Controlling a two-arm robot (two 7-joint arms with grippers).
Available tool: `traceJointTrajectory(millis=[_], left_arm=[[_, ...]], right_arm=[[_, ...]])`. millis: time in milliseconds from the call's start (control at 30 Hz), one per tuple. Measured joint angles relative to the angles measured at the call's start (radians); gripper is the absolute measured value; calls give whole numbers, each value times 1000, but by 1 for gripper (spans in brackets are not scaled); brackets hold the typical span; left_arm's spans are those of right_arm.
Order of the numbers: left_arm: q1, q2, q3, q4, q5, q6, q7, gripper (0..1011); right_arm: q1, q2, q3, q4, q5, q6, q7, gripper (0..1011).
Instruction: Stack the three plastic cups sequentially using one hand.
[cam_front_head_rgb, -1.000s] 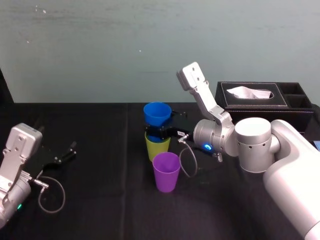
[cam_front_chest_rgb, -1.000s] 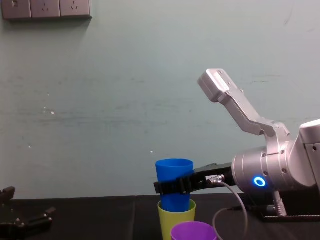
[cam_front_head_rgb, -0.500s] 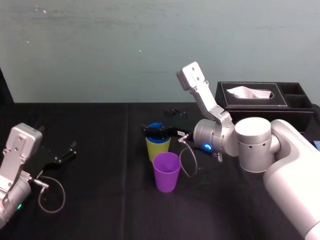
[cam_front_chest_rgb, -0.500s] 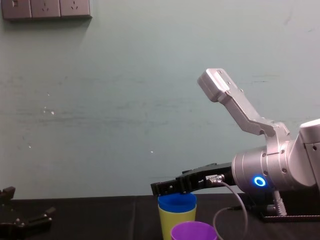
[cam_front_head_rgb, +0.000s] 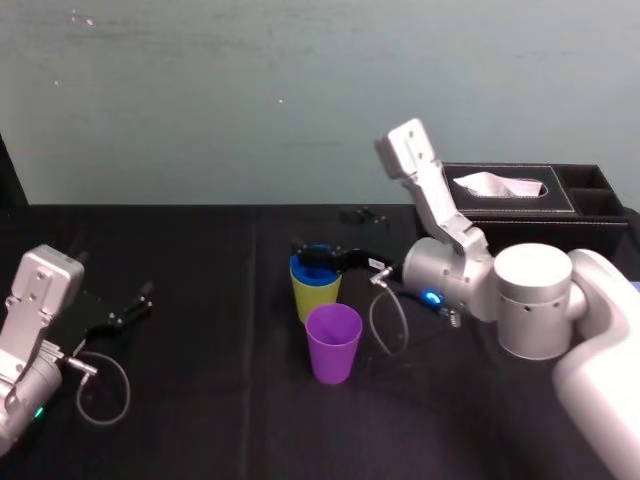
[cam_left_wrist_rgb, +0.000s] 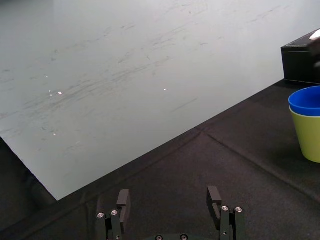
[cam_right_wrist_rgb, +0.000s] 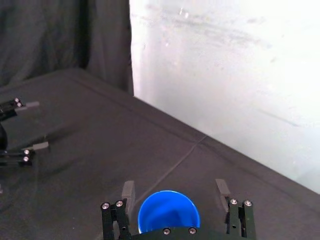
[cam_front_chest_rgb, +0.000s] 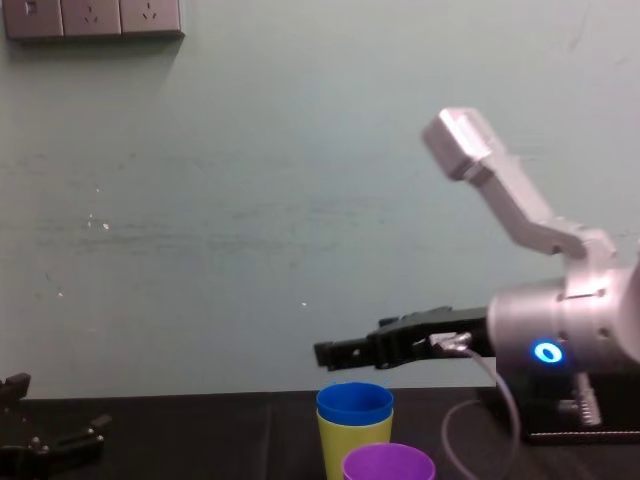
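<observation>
The blue cup (cam_front_head_rgb: 313, 268) sits nested inside the yellow-green cup (cam_front_head_rgb: 316, 295) on the black table, with only its rim showing (cam_front_chest_rgb: 354, 400). The purple cup (cam_front_head_rgb: 333, 342) stands upright just in front of them, apart. My right gripper (cam_front_head_rgb: 308, 252) hovers a little above the blue cup, open, its fingers (cam_right_wrist_rgb: 128, 192) spread to either side of the cup's mouth (cam_right_wrist_rgb: 168, 212) without touching it. My left gripper (cam_front_head_rgb: 125, 312) rests parked at the table's left, open (cam_left_wrist_rgb: 169, 197) and holding nothing.
A black tissue box (cam_front_head_rgb: 520, 195) stands at the back right, behind my right arm. A grey cable (cam_front_head_rgb: 385, 325) loops down from the right wrist beside the purple cup. A pale wall rises close behind the table.
The right gripper opened and let go of the blue cup, which dropped into the yellow-green cup. The right arm has since shifted back to the right and risen slightly.
</observation>
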Motion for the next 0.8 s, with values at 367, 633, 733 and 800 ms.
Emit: traceJointTrajectory(millis=[367, 633, 733, 800], left_arm=[[0, 0, 0, 0, 0, 0, 0, 1000], [0, 0, 0, 0, 0, 0, 0, 1000], [0, 0, 0, 0, 0, 0, 0, 1000], [0, 0, 0, 0, 0, 0, 0, 1000]], right_arm=[[-182, 125, 73, -283, 51, 55, -26, 1002], [-329, 204, 113, -450, 96, 120, -54, 1002], [-374, 224, 126, -489, 109, 140, -68, 1002], [-396, 234, 133, -508, 114, 150, -75, 1002]])
